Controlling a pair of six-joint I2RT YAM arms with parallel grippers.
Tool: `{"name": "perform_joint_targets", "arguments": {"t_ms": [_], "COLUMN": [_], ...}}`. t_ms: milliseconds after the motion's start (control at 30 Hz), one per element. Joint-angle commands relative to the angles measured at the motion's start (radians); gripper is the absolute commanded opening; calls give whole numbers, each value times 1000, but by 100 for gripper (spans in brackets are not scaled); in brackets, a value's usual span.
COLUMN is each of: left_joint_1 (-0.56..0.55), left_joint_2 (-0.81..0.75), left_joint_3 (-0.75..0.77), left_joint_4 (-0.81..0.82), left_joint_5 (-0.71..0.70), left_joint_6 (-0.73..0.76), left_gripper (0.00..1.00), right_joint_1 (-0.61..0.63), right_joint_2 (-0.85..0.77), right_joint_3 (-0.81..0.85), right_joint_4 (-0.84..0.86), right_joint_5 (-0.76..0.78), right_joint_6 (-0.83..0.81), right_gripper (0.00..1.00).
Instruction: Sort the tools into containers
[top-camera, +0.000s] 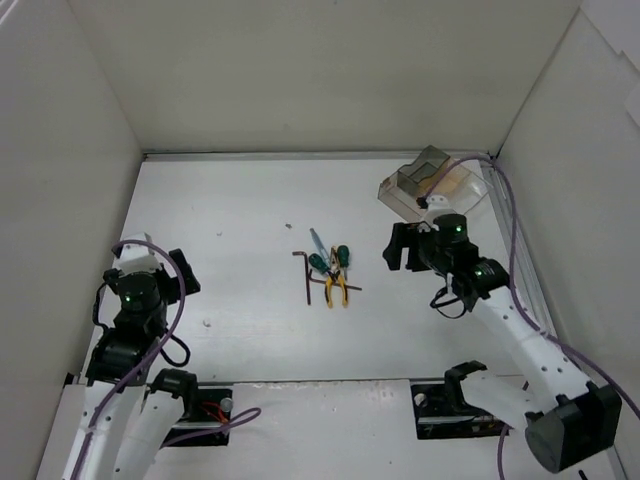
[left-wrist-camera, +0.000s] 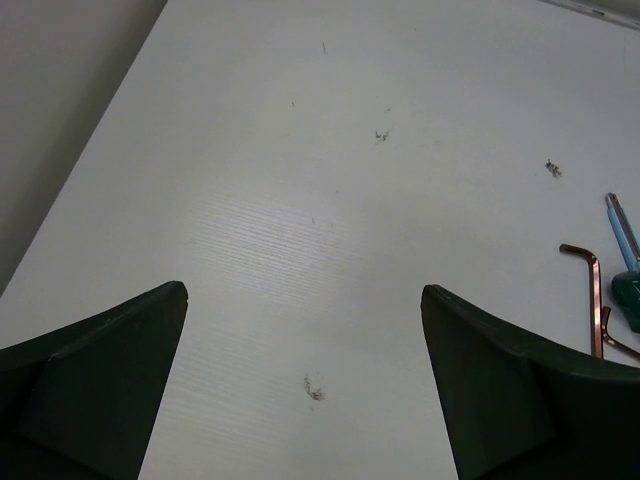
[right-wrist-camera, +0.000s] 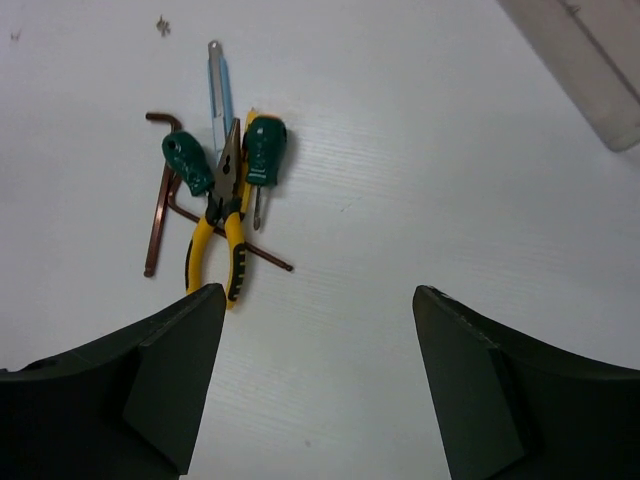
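Tools sit in one tight cluster mid-table, between the two arms. The yellow-handled pliers (right-wrist-camera: 222, 225) lie at its centre, nose pointing to the far side and handles toward the right wrist camera. I count two green-handled screwdrivers, one (right-wrist-camera: 187, 162) touching the pliers' left side, the other (right-wrist-camera: 264, 148) touching the right side with its short shaft pointing back toward the camera. A light-blue utility knife lies just beyond the pliers' nose, in line with it. One hex key (right-wrist-camera: 160, 200) lies at the left edge of the cluster, long leg alongside the pliers and its bend at the far end. The second hex key (right-wrist-camera: 255, 250) runs diagonally across the pliers' handles; I cannot tell whether it passes over or under them. The clear box (top-camera: 430, 185) stands near the far right corner of the table (top-camera: 230, 300), well apart from the cluster; I cannot make out its compartments. The right gripper (right-wrist-camera: 320, 291) hangs above the table between cluster and box, fingers spread wide with nothing between them. The left gripper (left-wrist-camera: 304, 291) is well to the left of the tools, also spread wide and empty over bare table.
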Motion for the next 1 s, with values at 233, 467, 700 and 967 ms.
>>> {"name": "perform_joint_targets", "arguments": {"t_ms": [233,467,700,967], "left_joint_1": [-3,-12,-12,-12], "left_joint_2": [64,63,64,72], "left_joint_3": [48,47,47,48], "left_joint_4": [24,21,21,21], "left_joint_5": [61,66,75,75], "left_joint_6": [10,9,10,10], "left_gripper": [100,100,100,100], "right_joint_1": [228,286,314,361], "right_joint_2": [282,457,566,656], "right_joint_3": [131,210,235,267], "right_joint_4": [22,63,82,85], "right_joint_5": [121,138,81,116], "right_joint_6": [109,154,121,140], "right_gripper": [63,55,48,46]}}
